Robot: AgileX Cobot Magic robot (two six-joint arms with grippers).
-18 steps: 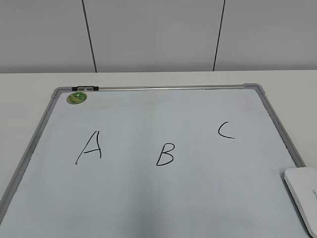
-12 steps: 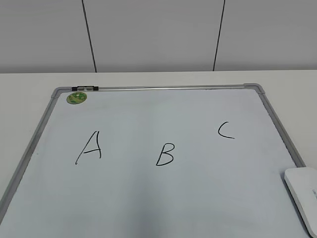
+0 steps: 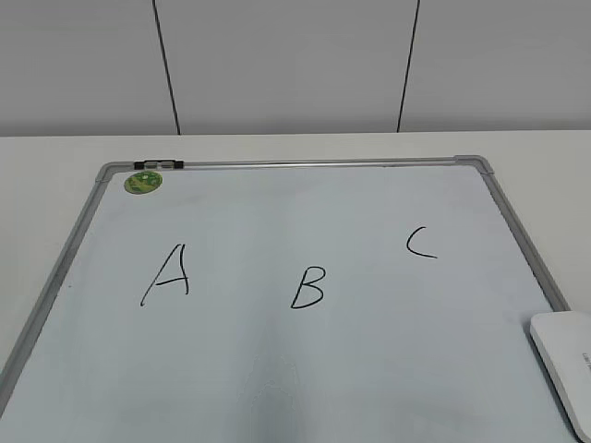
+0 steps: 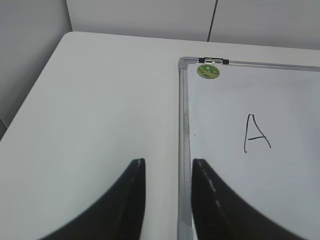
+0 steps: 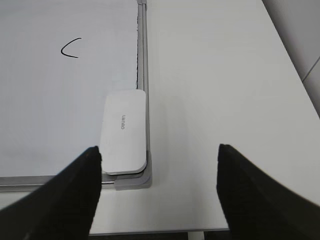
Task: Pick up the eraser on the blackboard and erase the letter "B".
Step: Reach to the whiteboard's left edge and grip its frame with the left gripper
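The blackboard (image 3: 277, 369) lies flat on the white table, pale with a grey frame. The black letter "B" (image 3: 308, 287) is near its middle, between "A" (image 3: 167, 274) and "C" (image 3: 421, 243). The white eraser (image 3: 565, 362) lies at the board's near right corner; in the right wrist view the eraser (image 5: 125, 131) sits just ahead of and left of my right gripper (image 5: 159, 152), which is wide open and empty. My left gripper (image 4: 167, 165) is open and empty above the board's left frame. Neither gripper shows in the exterior view.
A round green magnet (image 3: 142, 182) sits at the board's far left corner, next to a small black clip (image 3: 159, 164). White table (image 4: 100, 100) surrounds the board. The table's near edge (image 5: 150, 233) runs just below the right gripper. A grey wall stands behind.
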